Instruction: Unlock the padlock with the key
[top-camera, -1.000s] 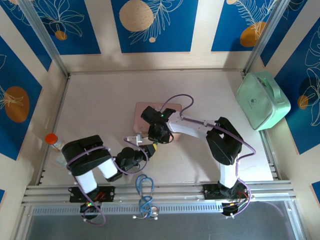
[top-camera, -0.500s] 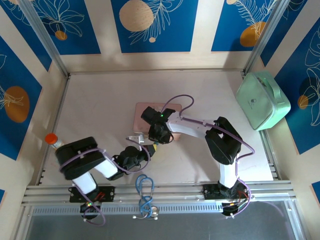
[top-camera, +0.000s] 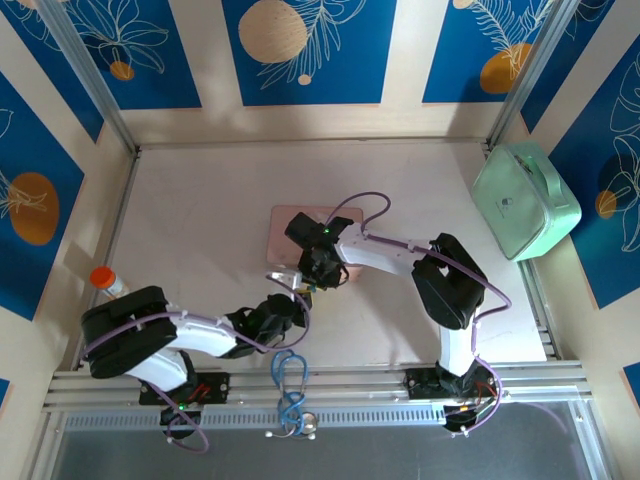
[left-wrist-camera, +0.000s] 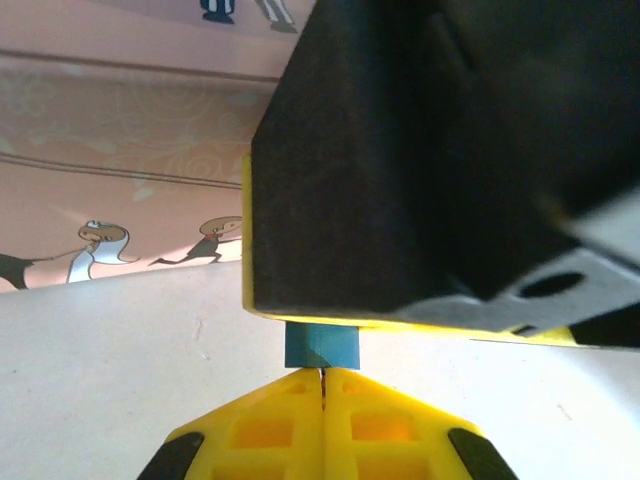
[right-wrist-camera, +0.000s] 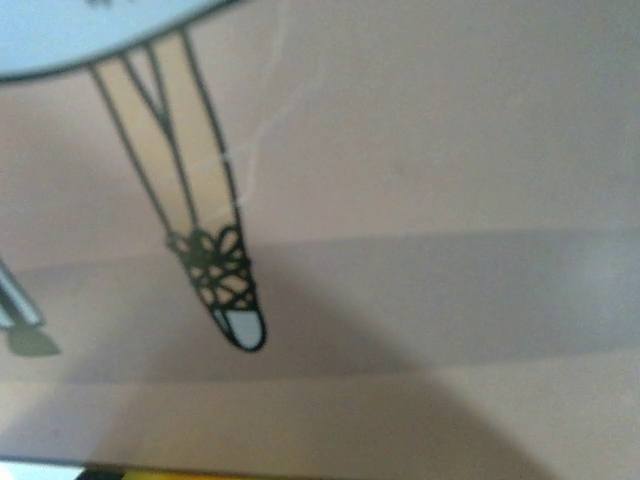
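Note:
In the left wrist view my left gripper (left-wrist-camera: 322, 380) is shut, its yellow fingers (left-wrist-camera: 260, 430) pinching a thin sliver of metal, the key (left-wrist-camera: 322, 376). Right at the fingertips sits the padlock's bluish part (left-wrist-camera: 322, 345), poking out from under the black, yellow-edged body of my right gripper; the brass body and shackle are hidden. From above, the left gripper (top-camera: 296, 302) meets the right gripper (top-camera: 313, 280) at the near edge of the pink tin (top-camera: 288, 228). The right wrist view looks closely at the tin's printed lid (right-wrist-camera: 400, 150).
A mint-green bag (top-camera: 525, 200) leans at the right wall. A blue looped cable (top-camera: 290, 385) hangs over the front rail. An orange-capped bottle (top-camera: 105, 282) stands at the left edge beside the left arm.
My left arm's elbow has swung out to the left and lower, and its gripper has slid right and up against the right gripper. The right arm has barely moved.

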